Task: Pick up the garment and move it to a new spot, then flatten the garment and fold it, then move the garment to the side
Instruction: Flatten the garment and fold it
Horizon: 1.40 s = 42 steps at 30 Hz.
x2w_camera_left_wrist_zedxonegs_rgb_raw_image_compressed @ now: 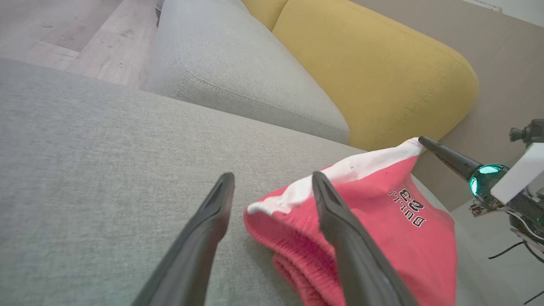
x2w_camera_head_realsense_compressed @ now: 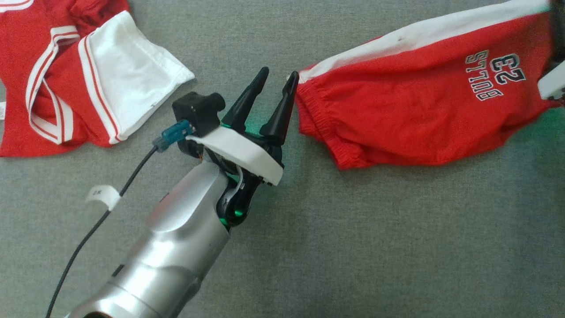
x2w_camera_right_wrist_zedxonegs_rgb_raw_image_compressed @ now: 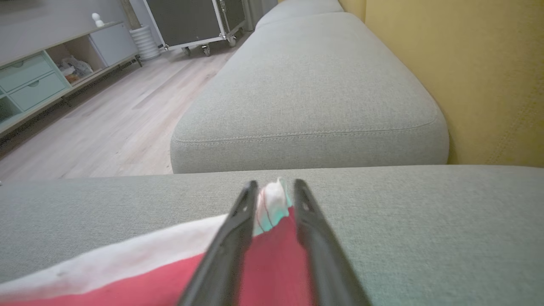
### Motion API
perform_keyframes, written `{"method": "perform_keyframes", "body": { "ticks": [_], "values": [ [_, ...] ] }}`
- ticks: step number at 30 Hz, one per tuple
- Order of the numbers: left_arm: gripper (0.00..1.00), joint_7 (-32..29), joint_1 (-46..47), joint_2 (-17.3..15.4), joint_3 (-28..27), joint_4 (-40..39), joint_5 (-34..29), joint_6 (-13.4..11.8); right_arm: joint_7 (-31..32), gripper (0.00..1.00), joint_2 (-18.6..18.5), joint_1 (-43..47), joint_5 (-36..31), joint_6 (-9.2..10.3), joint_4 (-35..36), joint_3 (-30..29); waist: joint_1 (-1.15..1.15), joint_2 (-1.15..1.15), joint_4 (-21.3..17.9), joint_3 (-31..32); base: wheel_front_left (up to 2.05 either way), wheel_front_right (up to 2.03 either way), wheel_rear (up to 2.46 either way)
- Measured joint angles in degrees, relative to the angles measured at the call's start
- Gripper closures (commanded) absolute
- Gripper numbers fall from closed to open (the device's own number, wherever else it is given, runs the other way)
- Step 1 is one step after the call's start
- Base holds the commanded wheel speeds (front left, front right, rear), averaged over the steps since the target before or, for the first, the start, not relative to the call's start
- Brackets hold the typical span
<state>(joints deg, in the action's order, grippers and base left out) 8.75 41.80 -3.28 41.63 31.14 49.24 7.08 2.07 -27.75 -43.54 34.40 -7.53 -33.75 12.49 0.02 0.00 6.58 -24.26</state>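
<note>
The garment is a pair of red shorts (x2w_camera_head_realsense_compressed: pixel 419 101) with a white side stripe and "BULLS 23" print, stretched across the grey cushion. My left gripper (x2w_camera_head_realsense_compressed: pixel 279 75) stands open at the waistband corner, its right fingertip against the cloth. In the left wrist view the shorts (x2w_camera_left_wrist_zedxonegs_rgb_raw_image_compressed: pixel 382 229) lie partly behind the right finger of that gripper (x2w_camera_left_wrist_zedxonegs_rgb_raw_image_compressed: pixel 272 176), the corner between the fingers. My right gripper (x2w_camera_right_wrist_zedxonegs_rgb_raw_image_compressed: pixel 276 185) is partly open around the white hem corner of the shorts (x2w_camera_right_wrist_zedxonegs_rgb_raw_image_compressed: pixel 127 265). It also sits at the head view's right edge (x2w_camera_head_realsense_compressed: pixel 554 84).
A second red and white garment (x2w_camera_head_realsense_compressed: pixel 66 79) lies crumpled at the upper left of the grey cushion (x2w_camera_head_realsense_compressed: pixel 397 243). A yellow backrest (x2w_camera_left_wrist_zedxonegs_rgb_raw_image_compressed: pixel 382 72) rises behind the sofa. Another grey cushion (x2w_camera_right_wrist_zedxonegs_rgb_raw_image_compressed: pixel 306 85) adjoins; wooden floor (x2w_camera_right_wrist_zedxonegs_rgb_raw_image_compressed: pixel 106 127) and a cabinet (x2w_camera_right_wrist_zedxonegs_rgb_raw_image_compressed: pixel 29 80) lie beyond.
</note>
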Motion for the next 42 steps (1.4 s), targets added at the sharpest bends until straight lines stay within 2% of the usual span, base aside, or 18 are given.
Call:
{"method": "perform_keyframes", "body": {
  "ticks": [4,7,10,13,17,22,29,30,31,32,33,34,42],
  "values": [
    [0.00,2.5,0.2,0.3,1.4,3.2,0.1,0.0,-3.9,0.00,-0.1,-0.2,1.9,0.00,-2.2,3.0,-0.01,0.00,0.5,0.5,0.00,0.00,0.00],
    [0.00,4.7,0.0,0.3,1.9,4.3,-2.4,-0.3,-6.2,0.00,-0.8,1.7,4.5,0.00,-2.7,4.0,-0.02,0.00,0.7,1.6,0.00,0.00,0.00],
    [0.00,5.6,-1.7,0.2,0.9,2.8,-8.2,-4.7,-6.7,0.00,-2.1,6.1,7.0,0.00,-2.9,4.4,-0.02,0.00,1.1,2.9,0.00,0.00,0.00],
    [0.00,5.7,-7.5,-0.1,-5.0,-6.1,-16.4,-10.5,-7.2,0.00,-2.8,11.1,8.8,0.00,-3.9,4.3,-0.03,0.00,1.6,4.1,0.00,0.00,0.00],
    [0.00,5.8,-17.9,-0.1,-10.9,-17.4,-26.1,-14.8,-7.7,0.00,-3.6,13.7,10.0,0.00,-6.3,3.3,-0.03,0.00,3.1,5.1,0.00,0.00,0.00],
    [0.00,6.0,-27.8,0.0,-14.0,-28.1,-33.8,-16.5,-7.6,0.00,-4.3,13.2,10.7,0.00,-11.6,1.1,-0.03,0.00,5.6,5.7,0.00,0.00,0.00],
    [0.00,6.0,-33.7,0.2,-15.0,-33.8,-35.8,-16.5,-4.4,0.00,-5.0,9.7,11.1,0.00,-18.5,0.9,-0.02,0.00,9.5,5.5,0.00,0.00,0.00],
    [0.00,6.0,-33.7,0.2,-15.0,-33.8,-35.8,-16.5,-4.4,0.05,-5.0,9.7,11.1,0.00,-18.5,0.9,-0.02,0.00,9.5,5.5,0.00,0.00,0.00],
    [0.00,6.0,-34.2,0.3,-15.0,-33.8,-35.8,-16.5,-3.4,0.48,-4.9,9.5,11.3,0.00,-18.8,1.6,-0.02,0.00,10.0,5.4,0.00,0.00,0.00],
    [0.00,6.0,-34.6,0.3,-15.0,-33.8,-35.8,-16.4,-2.7,0.85,-4.8,9.5,12.1,0.00,-18.9,2.0,-0.02,0.00,10.3,5.5,0.00,0.00,0.00],
    [0.00,6.0,-34.9,0.3,-15.0,-33.8,-35.8,-16.3,-2.1,0.85,-4.8,9.4,12.7,0.00,-18.8,2.3,-0.02,0.00,10.5,5.6,0.00,0.00,0.00],
    [0.00,6.0,-35.1,0.3,-15.0,-33.8,-35.8,-16.3,-1.5,1.00,-4.7,9.2,13.3,0.00,-18.8,2.7,-0.02,0.00,10.5,5.8,0.00,0.00,0.00],
    [0.00,6.0,-35.2,0.3,-16.0,-33.4,-35.7,-16.5,-4.3,1.00,-3.7,9.4,14.4,0.00,-21.6,4.6,-0.02,0.00,6.8,7.8,0.00,0.00,0.00]
  ]
}}
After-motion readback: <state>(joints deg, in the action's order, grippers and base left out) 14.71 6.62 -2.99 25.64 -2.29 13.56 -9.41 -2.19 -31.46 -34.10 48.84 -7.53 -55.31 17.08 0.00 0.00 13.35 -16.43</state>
